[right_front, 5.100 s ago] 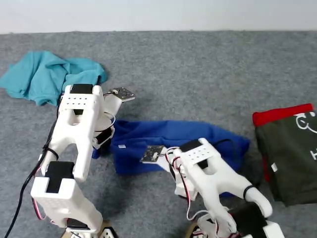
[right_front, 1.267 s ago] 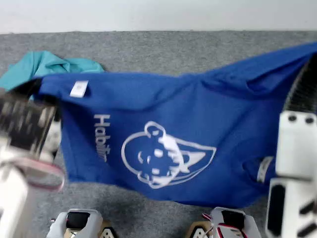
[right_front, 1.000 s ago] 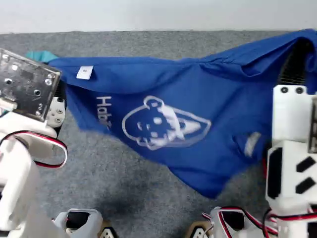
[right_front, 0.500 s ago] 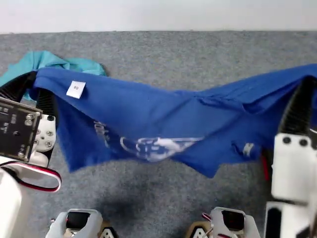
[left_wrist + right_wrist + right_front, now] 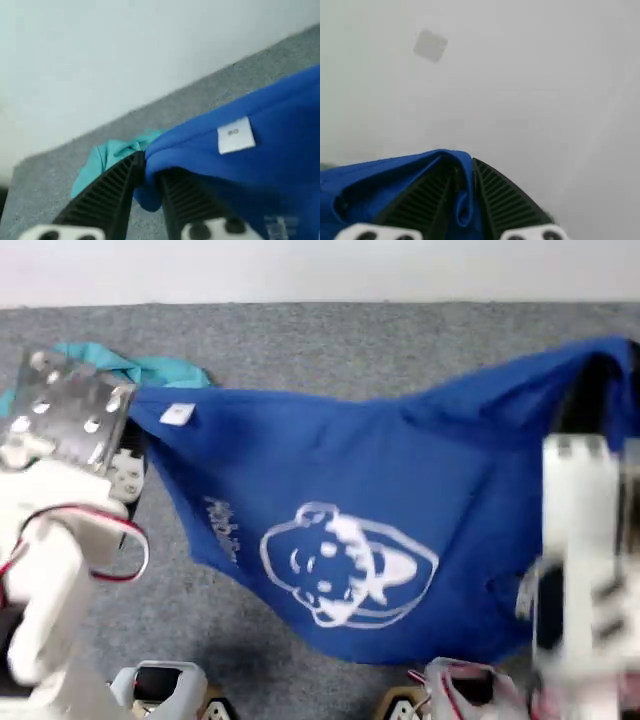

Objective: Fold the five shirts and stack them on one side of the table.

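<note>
The left fingers (image 5: pixel 107 195) are closed on a bunched edge of the blue shirt (image 5: pixel 340 490), just beside its white label (image 5: pixel 235 135). Only a small fold of cloth is pinched between them. The right fingers (image 5: pixel 505 200) are clamped in the same way on the shirt's opposite upper edge, with a narrow roll of fabric caught near their tips.

Between the two grips the blue shirt is held up above the table (image 5: pixel 350 340). It is spread wide, with its white print (image 5: pixel 345 565) turned toward the high camera and its lower hem hanging slack. Whether that hem touches the table cannot be told. A teal shirt (image 5: pixel 150 368) lies crumpled just beyond the label end of the blue shirt and is partly hidden behind it.

The step in hand is judged to be spreading the blue shirt so that it can be laid flat for folding. Both holds look shallow, so the main risk is a slip. If the two ends are pulled further apart, the thin pinch at either end could be drawn out and the shirt would collapse into a heap. If the ends are lowered unevenly, the cloth may land skewed or creased, and the fold lines would be spoiled. If the shirt is set down too far toward its label end, it could be draped over the teal shirt and the two could become tangled.
</note>
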Robot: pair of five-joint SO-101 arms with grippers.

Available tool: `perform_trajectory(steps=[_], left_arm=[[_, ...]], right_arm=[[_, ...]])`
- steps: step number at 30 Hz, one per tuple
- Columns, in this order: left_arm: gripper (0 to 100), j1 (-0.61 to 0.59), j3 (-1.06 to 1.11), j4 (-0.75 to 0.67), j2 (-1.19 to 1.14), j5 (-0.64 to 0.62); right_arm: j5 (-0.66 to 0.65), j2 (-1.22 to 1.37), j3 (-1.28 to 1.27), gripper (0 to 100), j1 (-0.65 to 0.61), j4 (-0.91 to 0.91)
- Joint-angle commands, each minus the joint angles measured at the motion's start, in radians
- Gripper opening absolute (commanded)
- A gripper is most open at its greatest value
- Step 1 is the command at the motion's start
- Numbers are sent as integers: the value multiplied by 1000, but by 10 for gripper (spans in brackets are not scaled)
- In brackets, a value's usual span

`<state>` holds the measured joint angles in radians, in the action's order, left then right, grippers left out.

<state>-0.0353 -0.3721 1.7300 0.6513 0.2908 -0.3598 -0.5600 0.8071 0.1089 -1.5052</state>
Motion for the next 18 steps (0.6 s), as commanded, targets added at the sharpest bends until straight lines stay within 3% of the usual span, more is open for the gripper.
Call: perform_trajectory(steps=[1,13,18], left_arm=[[13,-5,7,-17,20,0],[13,-5,2,8,83,-3],[13,-5,5,11,104,-6]], right_arm=[[5,24,20,9,5,-1],[5,-237,104,9,18,-65],[6,-246,104,9,142,-65]])
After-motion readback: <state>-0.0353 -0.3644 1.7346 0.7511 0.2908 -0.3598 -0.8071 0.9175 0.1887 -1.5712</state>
